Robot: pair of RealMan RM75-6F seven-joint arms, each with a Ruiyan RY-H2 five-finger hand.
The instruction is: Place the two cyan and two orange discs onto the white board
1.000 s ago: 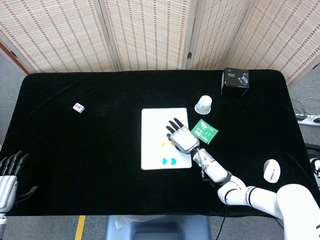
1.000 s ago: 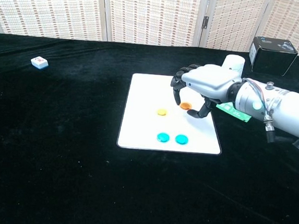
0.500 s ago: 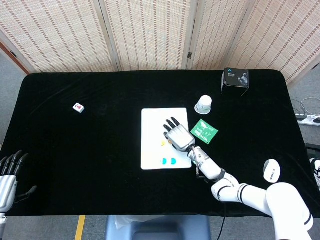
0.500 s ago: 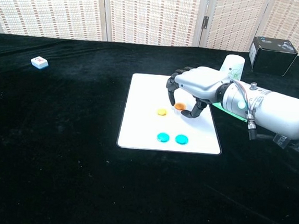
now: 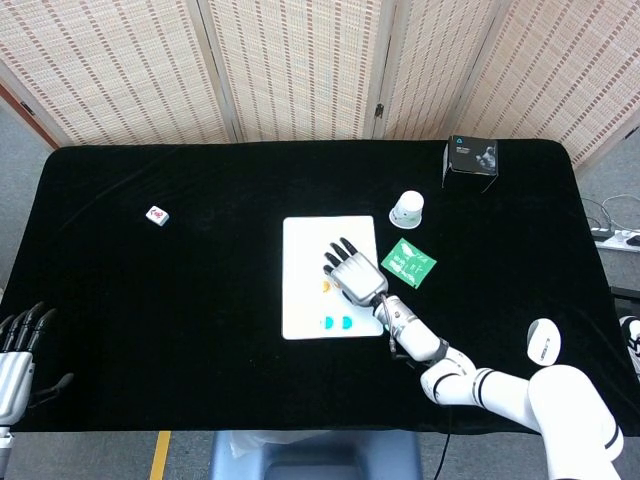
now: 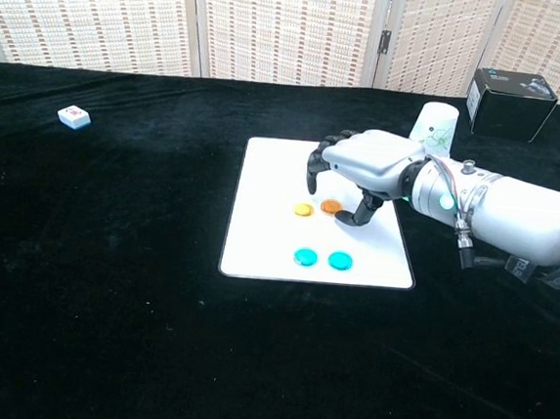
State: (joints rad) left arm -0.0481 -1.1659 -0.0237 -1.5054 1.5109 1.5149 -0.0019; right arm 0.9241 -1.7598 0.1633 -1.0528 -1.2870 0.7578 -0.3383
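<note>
right robot hand (image 5: 353,274) over white board (image 5: 305,262) | 2 cyan discs (image 5: 337,323) on board

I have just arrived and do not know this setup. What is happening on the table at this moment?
The robot's right hand hovers over the white board, its fingers curled above an orange disc that lies on the board. A second, yellower disc and two cyan discs also lie on the board. The left hand waits at the table's edge, holding nothing.

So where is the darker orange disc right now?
In the chest view, the darker orange disc lies on the white board, just right of the yellow-orange disc and under the right hand.
</note>
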